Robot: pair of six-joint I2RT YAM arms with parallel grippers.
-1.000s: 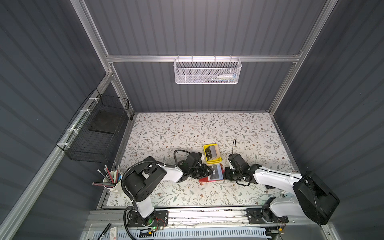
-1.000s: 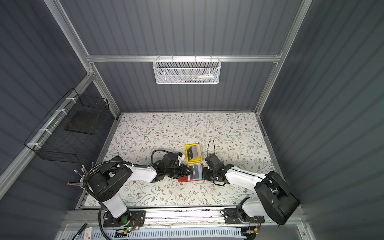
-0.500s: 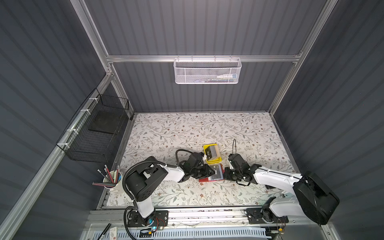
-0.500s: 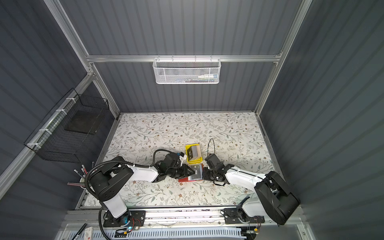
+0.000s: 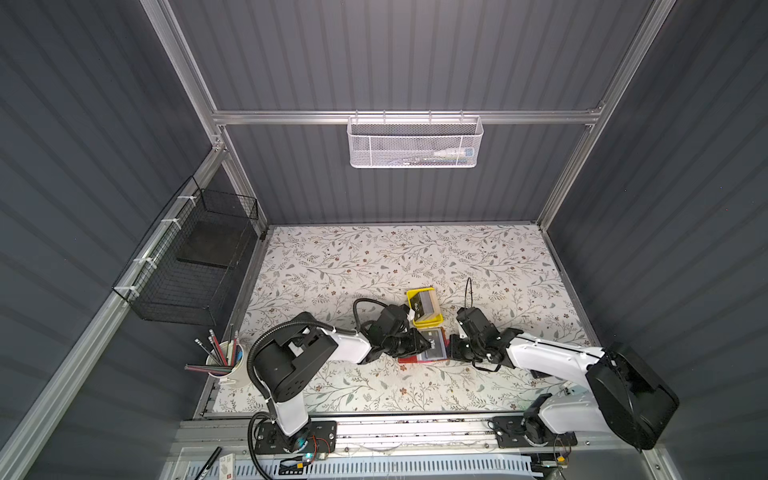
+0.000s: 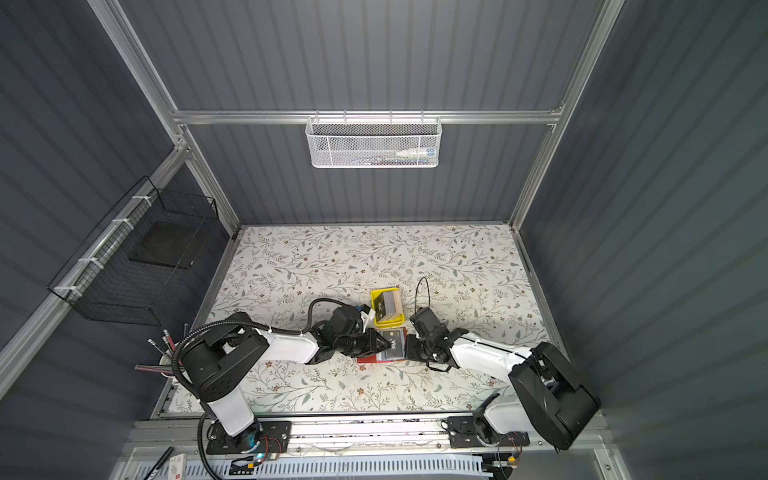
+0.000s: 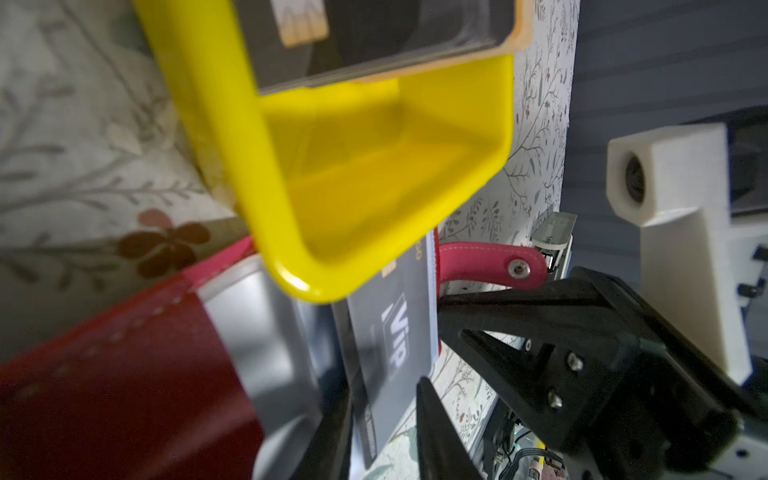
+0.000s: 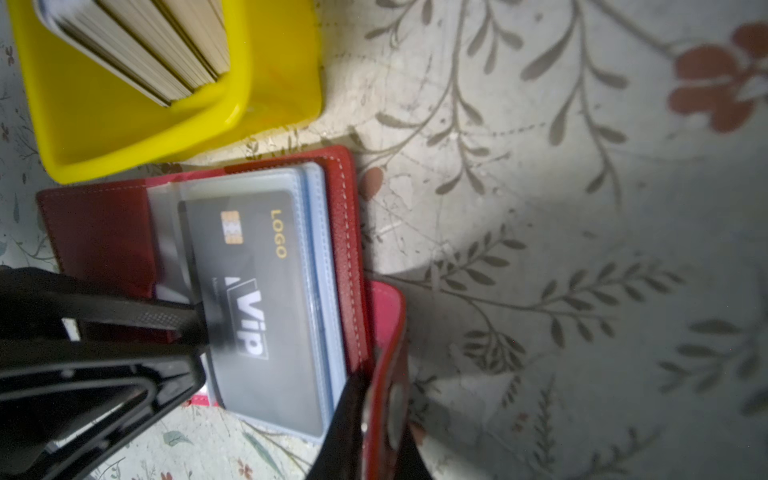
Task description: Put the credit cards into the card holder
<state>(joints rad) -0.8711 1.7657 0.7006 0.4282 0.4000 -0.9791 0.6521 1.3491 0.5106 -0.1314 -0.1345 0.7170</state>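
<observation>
The red card holder lies open on the floral table, also seen in both top views. A black VIP credit card lies on its clear pockets, seemingly inside one. My left gripper is open by a narrow gap around the card's near edge, and a sliver of table shows beside one finger. My right gripper is shut on the holder's snap strap. More credit cards stand stacked in a tray.
The yellow tray sits right behind the holder, almost touching it. A cup of pencils stands at the front left edge. A black wire basket hangs on the left wall and a white one on the back rail.
My left gripper has crept slightly right toward the holder and its jaws have narrowed a little. The right arm and the holder have stayed put.
</observation>
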